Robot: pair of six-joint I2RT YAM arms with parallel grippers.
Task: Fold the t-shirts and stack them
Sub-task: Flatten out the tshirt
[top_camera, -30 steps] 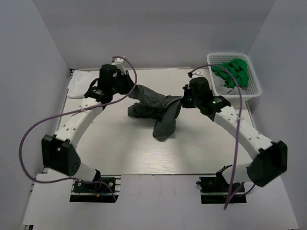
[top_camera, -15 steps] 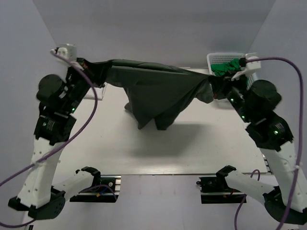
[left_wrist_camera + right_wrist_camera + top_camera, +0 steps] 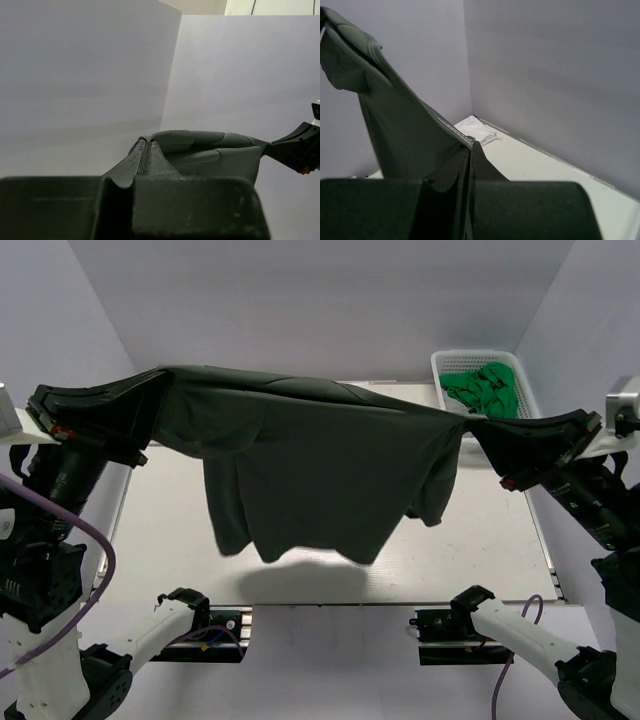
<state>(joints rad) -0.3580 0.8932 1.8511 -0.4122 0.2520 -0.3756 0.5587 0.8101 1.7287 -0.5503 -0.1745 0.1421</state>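
Note:
The dark olive-grey t-shirt [image 3: 320, 470] hangs stretched wide in the air above the table [image 3: 480, 550]. Its lower edge dangles free over its shadow. My left gripper [image 3: 150, 388] is shut on the shirt's left top corner, raised high at the left. In the left wrist view the left gripper [image 3: 145, 142] pinches a bunched fold of the dark shirt [image 3: 210, 150]. My right gripper [image 3: 480, 428] is shut on the opposite top corner. The right gripper [image 3: 471, 145] clamps a stitched hem of the dark shirt [image 3: 395, 115]. The white t-shirt [image 3: 477, 130] lies folded in the table's far corner.
A white basket [image 3: 530, 410] holding green cloth [image 3: 485, 390] stands at the back right of the table. Grey walls close in the table on three sides. The arms' bases sit at the near edge.
Both arms have risen and spread apart. The dark shirt went from a crumpled heap on the table to a wide sheet held taut in the air.

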